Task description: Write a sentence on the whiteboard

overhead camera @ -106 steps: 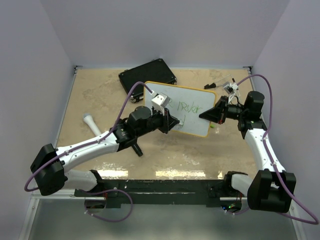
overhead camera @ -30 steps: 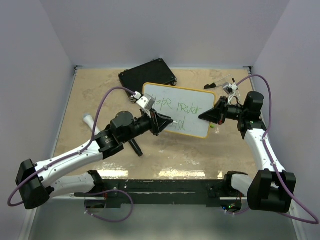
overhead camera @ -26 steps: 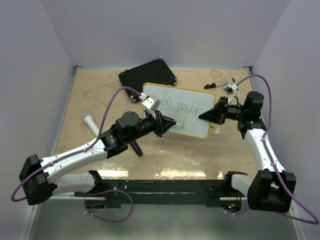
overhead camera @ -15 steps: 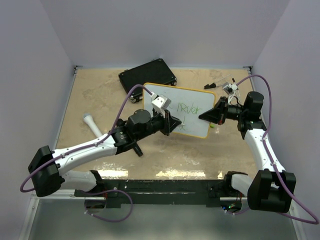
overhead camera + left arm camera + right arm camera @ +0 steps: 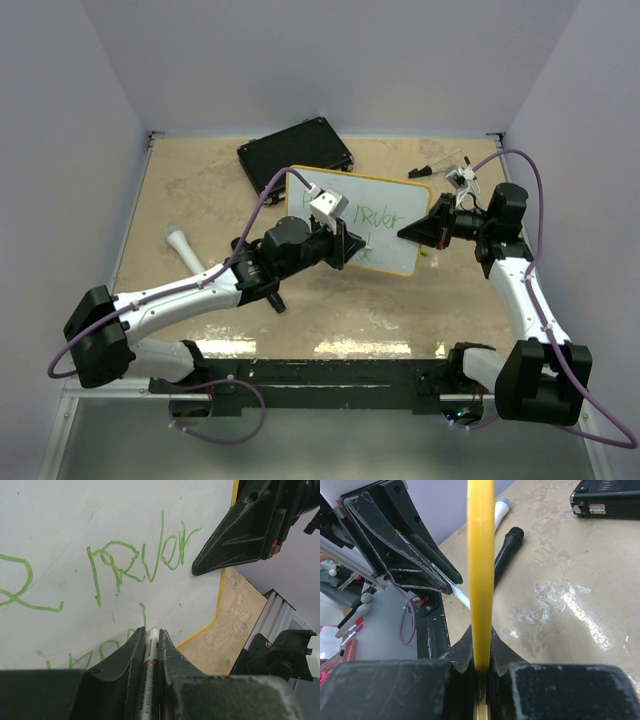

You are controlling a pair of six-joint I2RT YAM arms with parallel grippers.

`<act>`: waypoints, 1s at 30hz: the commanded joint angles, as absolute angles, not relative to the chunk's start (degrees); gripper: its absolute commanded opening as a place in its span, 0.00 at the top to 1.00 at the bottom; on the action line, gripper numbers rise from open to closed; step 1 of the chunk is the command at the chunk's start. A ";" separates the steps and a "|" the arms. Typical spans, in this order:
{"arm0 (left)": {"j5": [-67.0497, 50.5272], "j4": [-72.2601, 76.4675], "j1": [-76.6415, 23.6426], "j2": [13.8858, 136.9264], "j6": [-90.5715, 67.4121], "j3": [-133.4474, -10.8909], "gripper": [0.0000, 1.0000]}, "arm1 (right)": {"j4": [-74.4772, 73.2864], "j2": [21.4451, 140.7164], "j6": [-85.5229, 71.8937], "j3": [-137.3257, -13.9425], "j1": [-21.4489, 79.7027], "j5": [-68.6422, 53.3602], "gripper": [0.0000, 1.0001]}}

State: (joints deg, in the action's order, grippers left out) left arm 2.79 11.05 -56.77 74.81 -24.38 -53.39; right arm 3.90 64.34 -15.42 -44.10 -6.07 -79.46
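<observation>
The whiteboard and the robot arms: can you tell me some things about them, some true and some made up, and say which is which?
1. The left gripper holds a marker with its tip at the whiteboard. True.
2. The writing on the board is red. False: it is green.
3. The right gripper is closed on the board's yellow edge. True.
4. The black case lies on top of the board. False: it lies on the table, on the far side of the board.
</observation>
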 commanded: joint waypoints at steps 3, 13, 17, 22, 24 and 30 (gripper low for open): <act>3.34 11.95 -57.30 76.37 -22.85 -57.30 1.00 | 6.68 62.05 -16.26 -44.65 -6.15 -82.62 1.00; 2.81 12.57 -57.22 78.22 -22.59 -59.68 1.00 | 6.68 61.96 -16.26 -44.65 -6.15 -82.62 1.00; 3.86 12.57 -57.22 78.40 -22.24 -60.20 1.00 | 6.68 61.96 -16.26 -44.65 -6.24 -82.71 1.00; 5.62 11.51 -57.22 78.05 -21.62 -60.21 1.00 | 6.68 61.96 -16.35 -44.65 -6.24 -82.71 1.00; 6.06 11.25 -57.04 77.61 -21.53 -59.86 1.00 | 6.68 62.05 -16.26 -44.65 -6.24 -82.71 1.00; 6.85 10.20 -57.04 76.91 -21.45 -58.89 1.00 | 6.68 62.14 -16.26 -44.65 -6.33 -82.71 1.00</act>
State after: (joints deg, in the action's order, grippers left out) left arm 3.79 11.00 -57.14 78.11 -23.14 -57.76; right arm 3.92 64.34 -15.38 -44.10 -6.13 -79.00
